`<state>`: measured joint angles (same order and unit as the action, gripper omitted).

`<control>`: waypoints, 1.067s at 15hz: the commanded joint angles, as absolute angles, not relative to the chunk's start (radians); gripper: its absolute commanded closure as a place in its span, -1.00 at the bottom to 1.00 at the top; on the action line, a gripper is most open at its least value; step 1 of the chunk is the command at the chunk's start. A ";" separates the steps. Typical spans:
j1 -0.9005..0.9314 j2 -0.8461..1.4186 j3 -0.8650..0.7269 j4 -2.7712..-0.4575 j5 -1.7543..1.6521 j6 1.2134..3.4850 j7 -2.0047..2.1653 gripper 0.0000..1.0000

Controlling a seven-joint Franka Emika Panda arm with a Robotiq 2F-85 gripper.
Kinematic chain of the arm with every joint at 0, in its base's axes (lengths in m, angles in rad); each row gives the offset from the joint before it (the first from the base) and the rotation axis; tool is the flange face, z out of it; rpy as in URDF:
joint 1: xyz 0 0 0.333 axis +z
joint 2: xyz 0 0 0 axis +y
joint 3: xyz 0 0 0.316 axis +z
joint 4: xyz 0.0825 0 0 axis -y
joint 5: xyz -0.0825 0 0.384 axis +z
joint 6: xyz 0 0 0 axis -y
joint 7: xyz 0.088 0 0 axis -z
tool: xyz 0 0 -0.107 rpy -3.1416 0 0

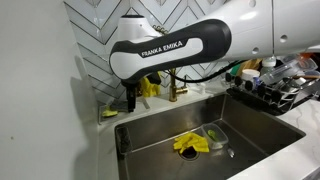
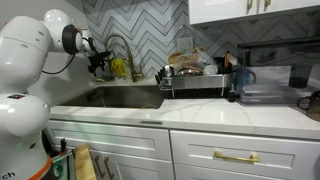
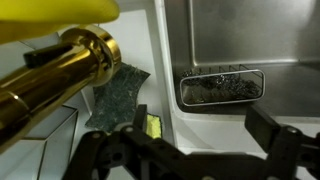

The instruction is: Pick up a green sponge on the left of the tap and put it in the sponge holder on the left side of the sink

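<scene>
The green sponge (image 1: pixel 108 112) lies on the white ledge at the sink's back left corner, left of the gold tap (image 1: pixel 178 88). In the wrist view only its yellow-green edge (image 3: pixel 153 127) shows, right beside my left finger. My gripper (image 3: pixel 205 132) is open and empty, low over the ledge next to the sponge; it also shows in both exterior views (image 1: pixel 130 100) (image 2: pixel 100 65). The sponge holder (image 3: pixel 222 88) is a wire basket on the sink's wall, and it holds something dark. In an exterior view the holder (image 1: pixel 123 143) hangs on the sink's left wall.
The gold tap (image 3: pixel 60 75) is close beside my wrist. A dark green pad (image 3: pixel 118 95) lies beside the sponge. Yellow gloves (image 1: pixel 190 143) and a bowl (image 1: pixel 215 133) lie in the sink. A yellow object (image 1: pixel 150 88) hangs at the tap. A loaded dish rack (image 2: pixel 195 75) stands beside the sink.
</scene>
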<state>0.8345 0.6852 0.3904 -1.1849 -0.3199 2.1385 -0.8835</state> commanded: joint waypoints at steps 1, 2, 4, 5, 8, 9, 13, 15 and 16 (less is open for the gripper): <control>0.834 0.685 0.390 -1.185 -0.320 2.139 -0.883 -1.00; 0.854 0.706 0.367 -1.149 -0.295 2.106 -0.891 -1.00; 0.860 0.736 0.372 -1.114 -0.280 2.107 -0.908 -1.00; 0.864 0.742 0.367 -1.109 -0.280 2.109 -0.898 -1.00; 0.891 0.759 0.351 -1.085 -0.285 2.108 -0.845 -1.00; 0.909 0.768 0.336 -1.070 -0.302 2.098 -0.826 -1.00; 0.964 0.831 0.310 -0.989 -0.309 2.097 -0.816 -1.00; 0.987 0.862 0.295 -0.948 -0.309 2.104 -0.823 -1.00; 0.994 0.879 0.296 -0.928 -0.301 2.105 -0.841 -1.00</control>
<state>0.9506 0.8098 0.3203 -1.0302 -0.3017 2.1298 -0.8295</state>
